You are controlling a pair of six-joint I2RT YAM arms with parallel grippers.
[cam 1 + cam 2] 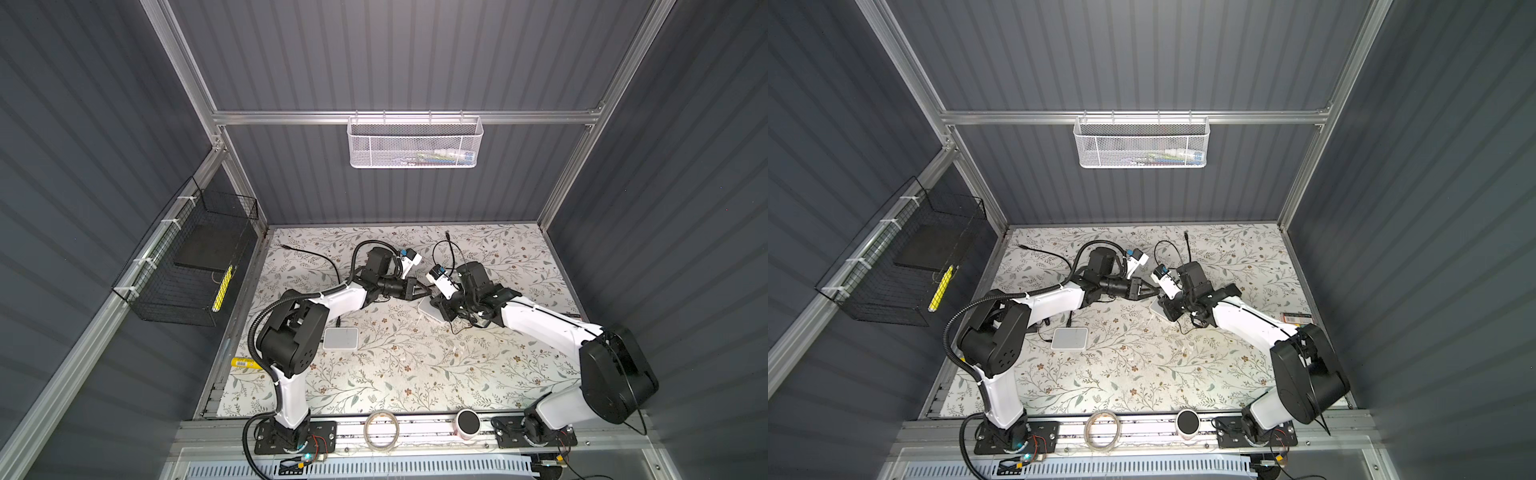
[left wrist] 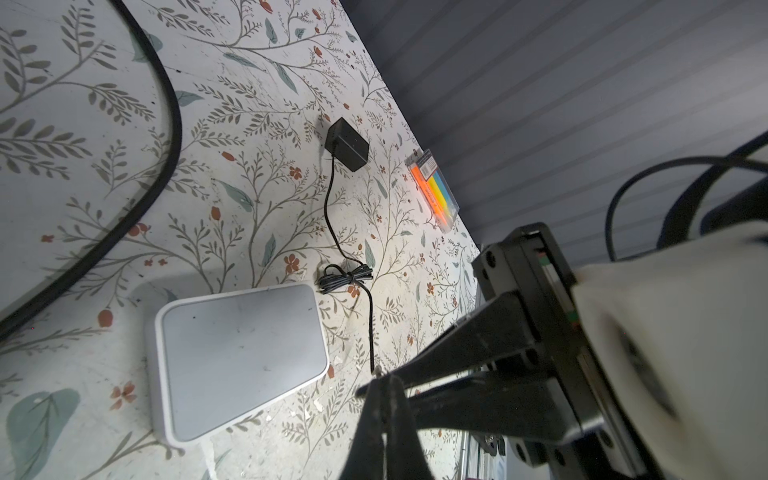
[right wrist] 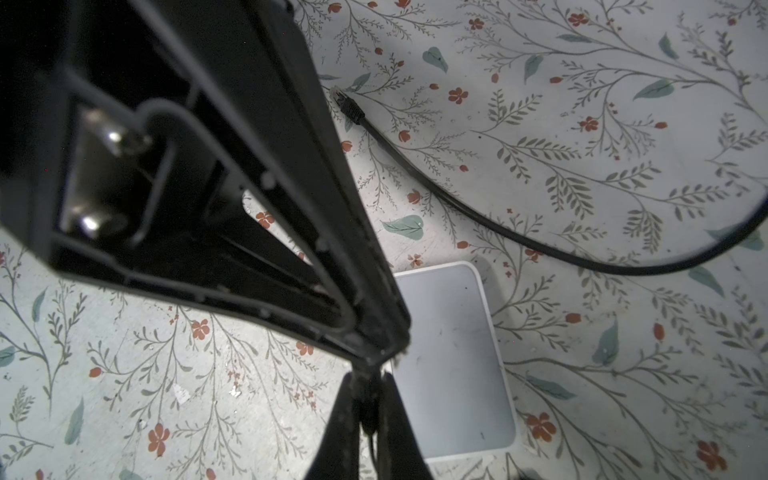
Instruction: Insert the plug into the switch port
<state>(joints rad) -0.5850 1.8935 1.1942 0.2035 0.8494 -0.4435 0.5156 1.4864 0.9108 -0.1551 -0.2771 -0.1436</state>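
Note:
A white switch (image 1: 428,311) (image 2: 237,361) (image 3: 453,361) lies flat on the floral table, and none of its ports shows. Just above its edge my two grippers meet tip to tip. The plug (image 2: 377,372) (image 3: 368,409) is the small end of a thin black cable (image 2: 330,208) that runs from a black adapter (image 2: 347,148). My left gripper (image 1: 424,291) (image 2: 384,384) is shut, its tips on the plug's end. My right gripper (image 1: 433,297) (image 3: 368,384) is shut on the plug's dark body, with the cable trailing back between its fingers.
A second white box (image 1: 340,337) lies nearer the front left. A thicker black cable with a clear connector (image 3: 347,104) curves over the back of the table. A highlighter pack (image 2: 434,193) lies by the right wall. A tape roll and a white cylinder with a dark top sit on the front rail.

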